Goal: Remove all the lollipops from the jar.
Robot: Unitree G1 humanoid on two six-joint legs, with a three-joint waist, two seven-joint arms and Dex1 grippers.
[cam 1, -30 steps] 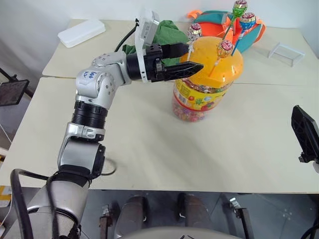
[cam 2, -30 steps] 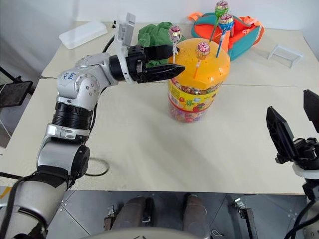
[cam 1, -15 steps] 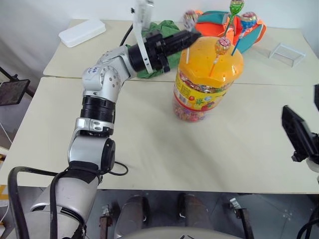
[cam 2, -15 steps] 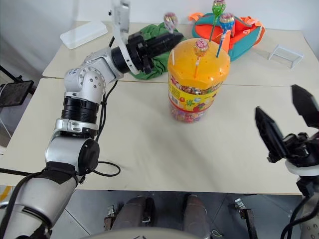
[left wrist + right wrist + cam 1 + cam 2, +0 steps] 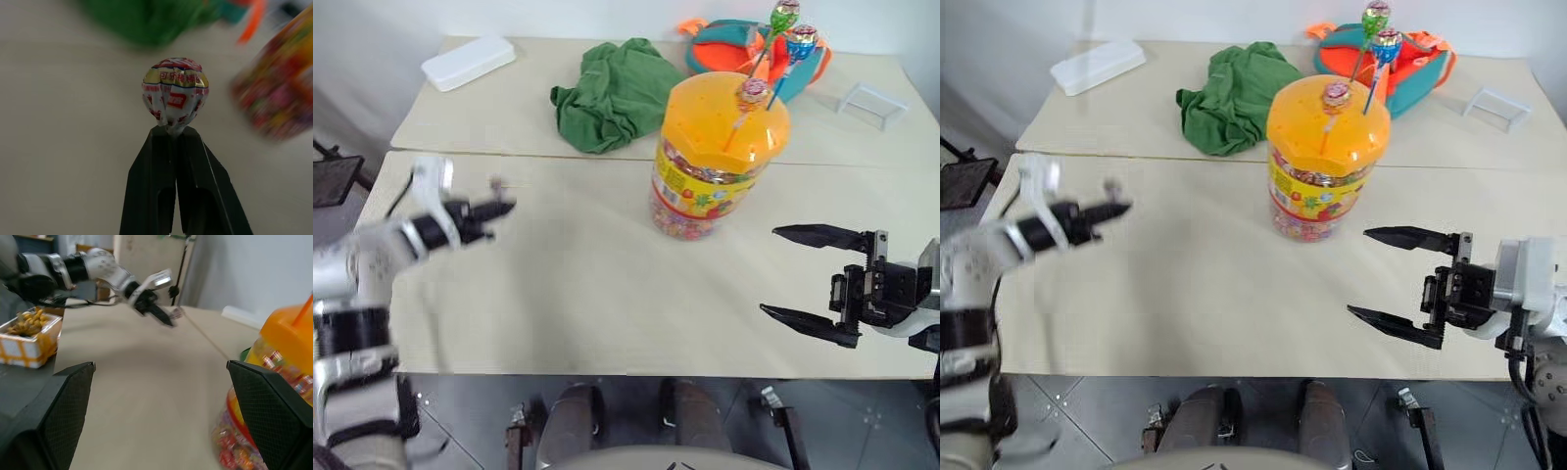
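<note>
Left hand [image 5: 172, 131] is clamping one lollipop [image 5: 175, 94] by its stick, out over the bench [image 5: 587, 294] well apart from the jar [image 5: 717, 157]. Three lollipops [image 5: 756, 92] are standing in the jar's orange lid, while the right hand [image 5: 1393, 279] is hovering just beside the jar, fingers spread wide and gripping nothing

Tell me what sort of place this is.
Probably an indoor lab or test room: two plain beige tables pushed together by a white wall, tiled floor below, with staged props like the candy jar, green cloth and white box.
</note>
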